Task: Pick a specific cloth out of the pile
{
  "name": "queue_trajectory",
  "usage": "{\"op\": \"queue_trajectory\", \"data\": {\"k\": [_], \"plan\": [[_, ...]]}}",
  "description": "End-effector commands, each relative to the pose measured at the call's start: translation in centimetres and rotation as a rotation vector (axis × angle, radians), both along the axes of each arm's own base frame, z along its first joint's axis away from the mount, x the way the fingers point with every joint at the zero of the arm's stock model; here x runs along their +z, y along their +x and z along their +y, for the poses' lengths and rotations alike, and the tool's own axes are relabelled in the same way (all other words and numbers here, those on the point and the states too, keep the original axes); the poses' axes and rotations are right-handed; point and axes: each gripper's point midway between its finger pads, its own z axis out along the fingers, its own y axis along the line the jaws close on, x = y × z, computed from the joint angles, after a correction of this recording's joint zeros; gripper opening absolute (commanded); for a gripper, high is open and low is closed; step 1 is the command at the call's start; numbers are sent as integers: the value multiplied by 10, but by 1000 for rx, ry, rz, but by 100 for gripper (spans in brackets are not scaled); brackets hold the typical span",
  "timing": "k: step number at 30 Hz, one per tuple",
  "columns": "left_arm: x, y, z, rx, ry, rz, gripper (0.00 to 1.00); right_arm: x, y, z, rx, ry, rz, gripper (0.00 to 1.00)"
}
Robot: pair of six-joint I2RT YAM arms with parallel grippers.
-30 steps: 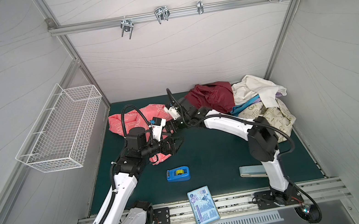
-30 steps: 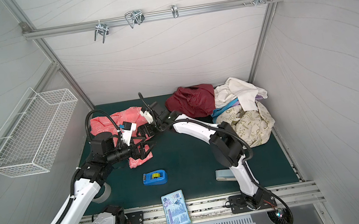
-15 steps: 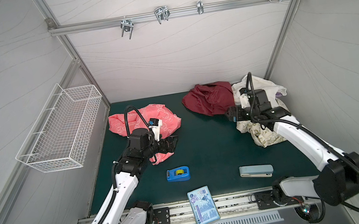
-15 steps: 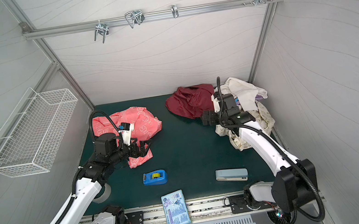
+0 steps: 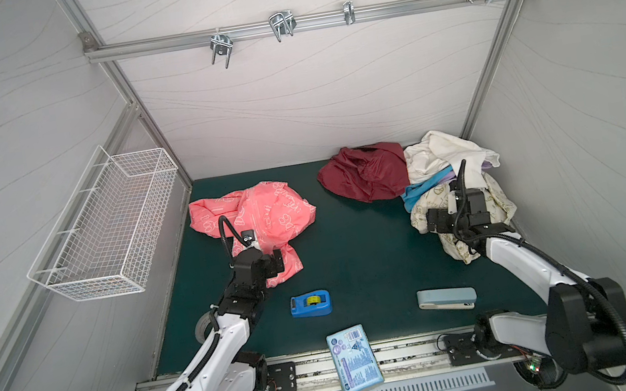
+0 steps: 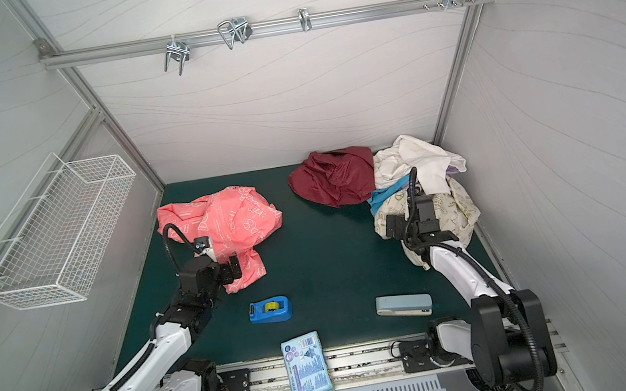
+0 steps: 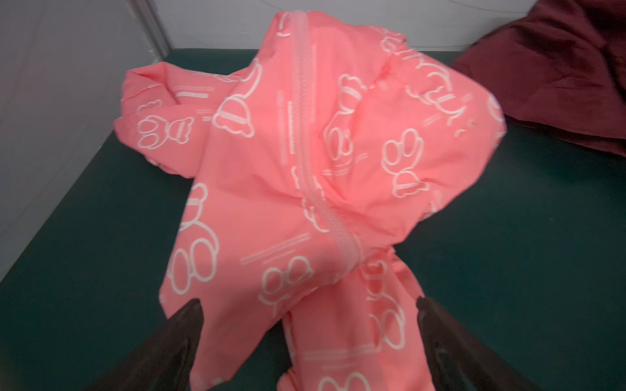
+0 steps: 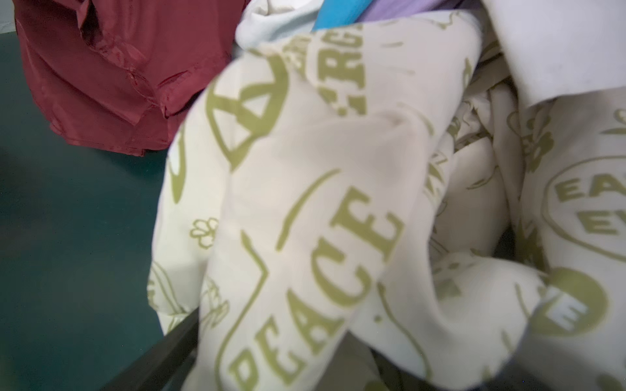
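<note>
Blue tape dispenser [image 5: 311, 304] — near coral cloth [image 5: 264, 216]

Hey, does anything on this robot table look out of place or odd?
The light-blue printed packet looks misplaced: it lies askew across the front rail, mostly off the green mat. Nothing looks spilled or damaged.

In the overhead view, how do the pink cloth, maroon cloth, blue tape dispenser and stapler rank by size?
1. pink cloth
2. maroon cloth
3. stapler
4. blue tape dispenser

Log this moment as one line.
cloth: on mat, apart from pile | left gripper: open over cloth | right gripper: open at pile
</note>
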Motion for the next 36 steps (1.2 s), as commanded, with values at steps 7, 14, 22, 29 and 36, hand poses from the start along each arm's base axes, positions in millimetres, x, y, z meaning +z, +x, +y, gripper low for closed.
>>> {"op": "queue_trajectory", "data": {"k": [7, 14, 22, 29, 36], "plan": [[15, 26, 36, 146, 49, -239, 99, 0, 29, -13, -54, -65, -207, 99], [18, 29, 31, 84, 52, -316, 99, -8, 37, -16, -82, -57, -282, 99], [10, 34, 33, 29, 4, -401, 99, -22, 44, -12, -55, -72, -318, 99], [-8, 51, 14, -100, -1, -368, 99, -35, 52, 0, 13, -93, -309, 99], [-13, 68, 27, -70, -59, -289, 99, -36, 52, 4, 20, -96, -286, 99]]}}
